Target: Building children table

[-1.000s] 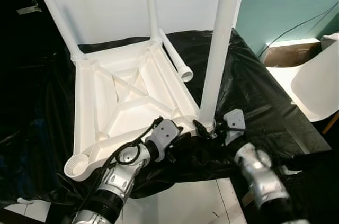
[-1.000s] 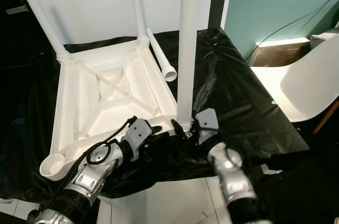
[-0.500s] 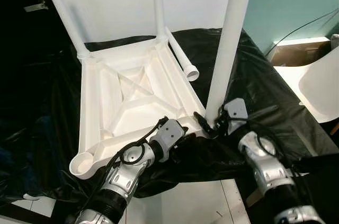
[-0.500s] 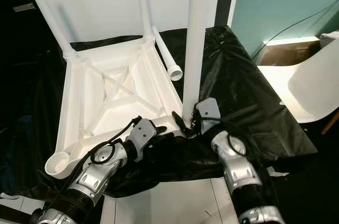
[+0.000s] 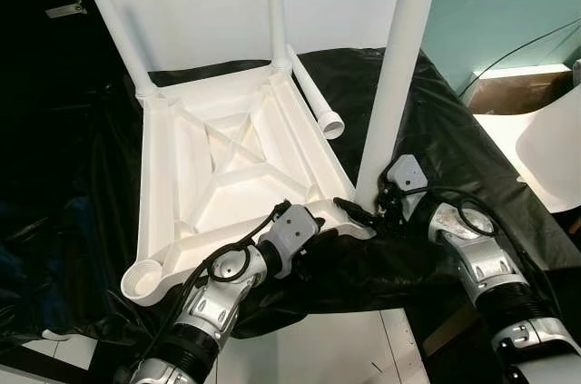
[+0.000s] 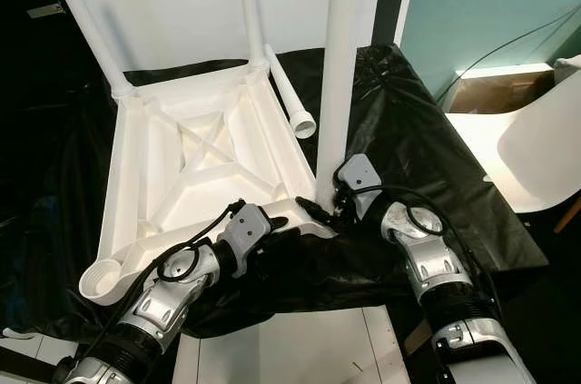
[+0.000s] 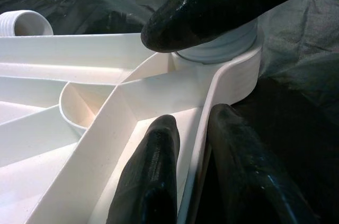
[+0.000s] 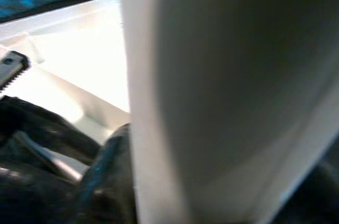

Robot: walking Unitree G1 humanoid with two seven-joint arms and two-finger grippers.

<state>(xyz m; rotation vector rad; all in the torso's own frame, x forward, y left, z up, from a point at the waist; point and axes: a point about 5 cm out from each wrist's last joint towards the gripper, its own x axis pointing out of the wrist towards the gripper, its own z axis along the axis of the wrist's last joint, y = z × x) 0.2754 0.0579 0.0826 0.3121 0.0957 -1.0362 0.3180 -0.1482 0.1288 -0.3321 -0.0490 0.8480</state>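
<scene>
A white plastic tabletop (image 5: pixel 218 175) lies upside down on a black sheet (image 5: pixel 454 157). Legs stand in its far left corner (image 5: pixel 113 21) and its far right corner (image 5: pixel 275 3). A third leg (image 5: pixel 399 66) stands upright in the near right corner, and my right gripper (image 5: pixel 363 211) is shut on its base. My left gripper (image 5: pixel 316 231) is shut on the tabletop's near rim just beside that corner; in the left wrist view its fingers (image 7: pixel 148 181) straddle the rim. The near left socket (image 5: pixel 145 280) is open. A loose leg (image 5: pixel 313 98) lies along the tabletop's right side.
A white panel (image 5: pixel 200 3) stands behind the tabletop. To the right are a white chair (image 5: pixel 549 148) and a cardboard box (image 5: pixel 508 93) against a teal wall. White floor (image 5: pixel 318 348) shows at the sheet's near edge.
My right forearm has swung outward to the right while its gripper stays on the leg's base. The left gripper holds the same spot on the rim. The camera has shifted slightly.
</scene>
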